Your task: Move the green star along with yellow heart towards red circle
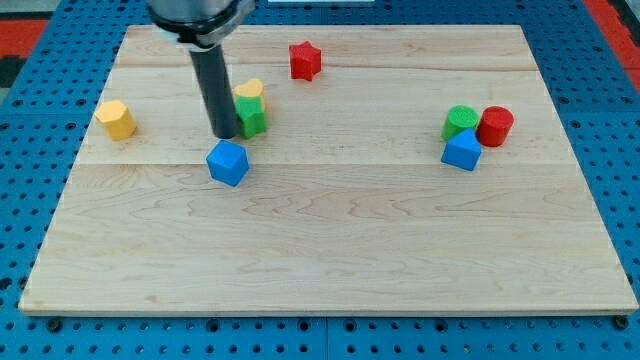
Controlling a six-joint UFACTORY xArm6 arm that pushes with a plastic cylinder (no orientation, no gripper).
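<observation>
Green star (251,118) sitting in the board's upper-left quarter, nearer the top edge than the bottom, with yellow heart (249,91) touching it on the side toward the top edge. Rod planted just at the star's left flank, my tip (226,135) touching or very nearly touching that side; no jaws on this tool, so nothing held, only a bare rod end pressing on the wood. Blue cube (228,162) just below the tip, close enough to get clipped. Red star (305,60) up near the top edge, right of the heart. Yellow hexagon (116,119) well apart, by the left edge.

Red circle (495,126) far across, near the right edge, bunched against green circle (460,121) and a blue block (461,151), triangular, all three touching.

Judged as the start of the push: tip set behind the pair, nearly the whole travel to the right yet to do. Next move calls for a steady sweep rightward, aimed a touch toward the top edge so the heart stays caught with the star rather than slipping off; also stopping short of scattering the far cluster
</observation>
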